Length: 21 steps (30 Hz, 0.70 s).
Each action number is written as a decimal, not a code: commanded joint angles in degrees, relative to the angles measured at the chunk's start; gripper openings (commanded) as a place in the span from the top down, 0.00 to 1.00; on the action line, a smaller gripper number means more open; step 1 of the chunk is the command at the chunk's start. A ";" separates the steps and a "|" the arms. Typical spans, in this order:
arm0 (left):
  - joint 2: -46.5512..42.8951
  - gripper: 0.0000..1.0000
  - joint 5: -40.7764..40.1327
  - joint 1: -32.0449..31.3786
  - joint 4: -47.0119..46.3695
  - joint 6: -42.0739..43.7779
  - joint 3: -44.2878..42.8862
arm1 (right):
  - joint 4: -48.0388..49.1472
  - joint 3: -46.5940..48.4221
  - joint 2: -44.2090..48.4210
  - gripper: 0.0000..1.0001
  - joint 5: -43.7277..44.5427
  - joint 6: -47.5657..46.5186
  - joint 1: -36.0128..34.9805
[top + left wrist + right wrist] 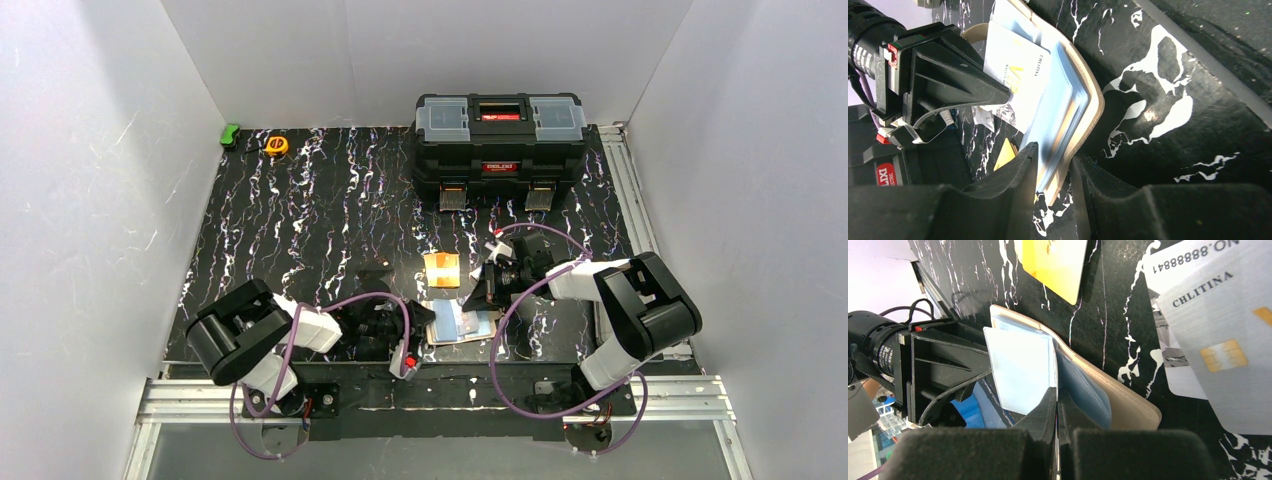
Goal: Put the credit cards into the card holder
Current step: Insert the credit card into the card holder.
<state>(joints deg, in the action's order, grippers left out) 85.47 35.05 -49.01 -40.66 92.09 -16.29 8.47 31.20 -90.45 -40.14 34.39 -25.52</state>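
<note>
The cream card holder (455,322) lies open near the front edge, pale blue inside (1083,100), and also shows in the right wrist view (1128,400). My left gripper (425,325) (1053,152) straddles its near corner, jaws closed on the cover and blue pockets. My right gripper (480,292) (1057,392) is shut on a thin pale card (1020,365) printed "CHLITINA" and "VIP" (1018,65), held edge-on at the holder's open pockets. The orange card (441,268) (1053,262) lies flat on the table just beyond the holder. A black card lies left of the orange card.
A big black toolbox (500,140) stands at the back. A yellow tape measure (277,145) and a green object (230,134) sit at the back left. Two more pale cards (1213,340) show at the right of the right wrist view.
</note>
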 commanded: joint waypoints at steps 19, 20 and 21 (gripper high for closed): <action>1.26 0.43 -5.98 -0.27 -14.84 -5.74 5.75 | -2.13 5.15 2.34 0.99 -0.11 0.71 0.16; 1.33 0.43 -5.85 -0.33 -14.93 -5.85 5.63 | -1.72 5.17 1.66 0.99 -0.31 0.78 0.08; 1.44 0.43 -5.63 -0.36 -15.03 -5.87 5.47 | -1.48 5.39 0.96 0.99 -0.38 0.83 -0.08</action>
<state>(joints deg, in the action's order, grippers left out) 87.50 29.47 -49.04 -56.58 88.09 -11.68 5.13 35.31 -87.20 -39.24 34.52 -25.52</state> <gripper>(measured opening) 0.566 0.029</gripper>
